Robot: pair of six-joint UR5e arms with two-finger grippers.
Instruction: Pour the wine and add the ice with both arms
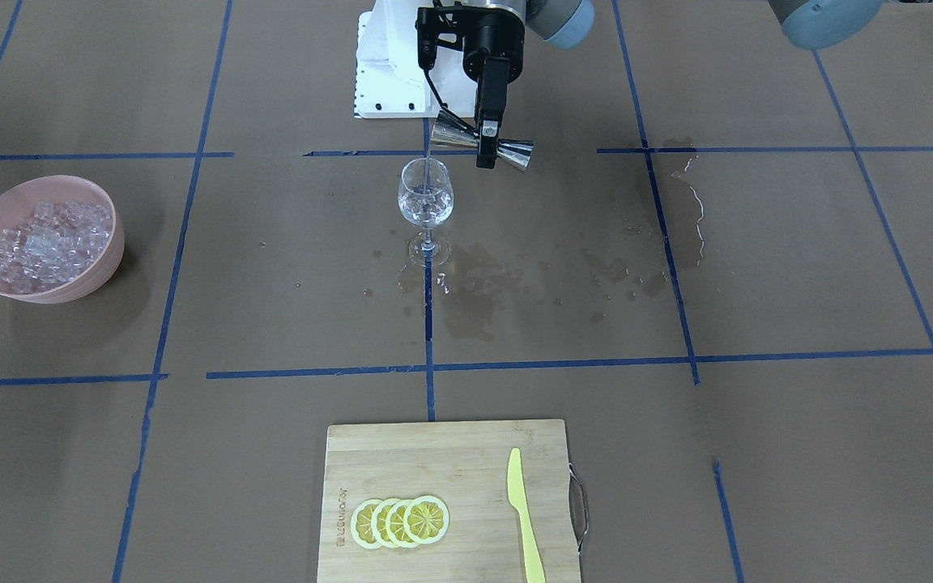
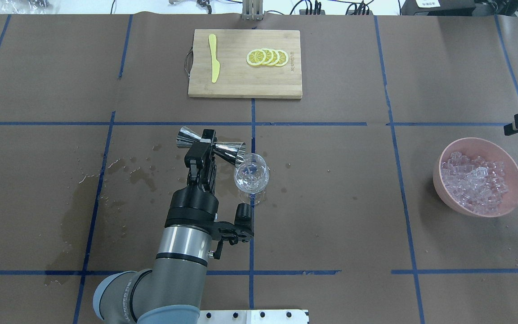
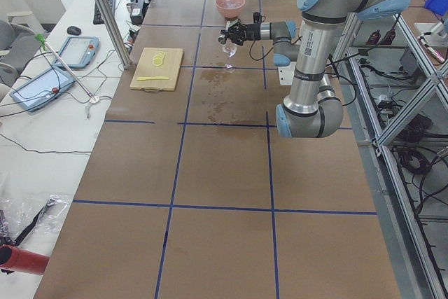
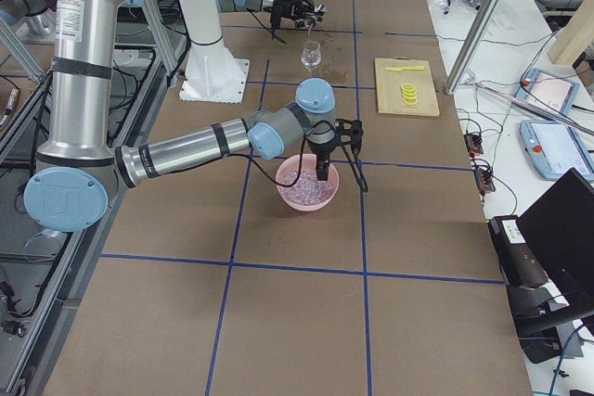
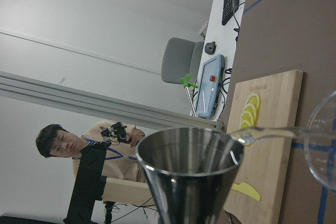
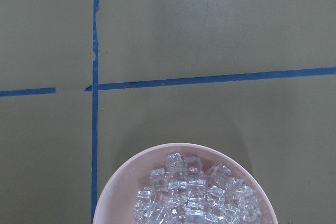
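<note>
1. Wine glass (image 1: 426, 198): standing upright at mid-bench (image 1: 798, 267), clear liquid sitting in its bowl.
2. Left gripper (image 1: 487, 142): clamping the waist of a steel jigger (image 1: 515, 152) just above the wine glass and on the robot's side of it. The jigger is lying level, and a thin stream is running from its mouth into the glass.
3. Wet patches (image 1: 499, 279): spreading around the wine glass's foot.
4. Ice (image 1: 45, 243): lying heaped in a pink bowl (image 1: 102, 267), well apart from the wine glass on the robot's right.
5. Right gripper (image 4: 321, 173): hanging on that same side, pointing down at the ice; its jaws are wide open.
6. Cutting board (image 1: 434, 461): lying beyond the wine glass, away from the robot, carrying lemon slices (image 1: 402, 522) and a yellow knife (image 1: 525, 518).
</note>
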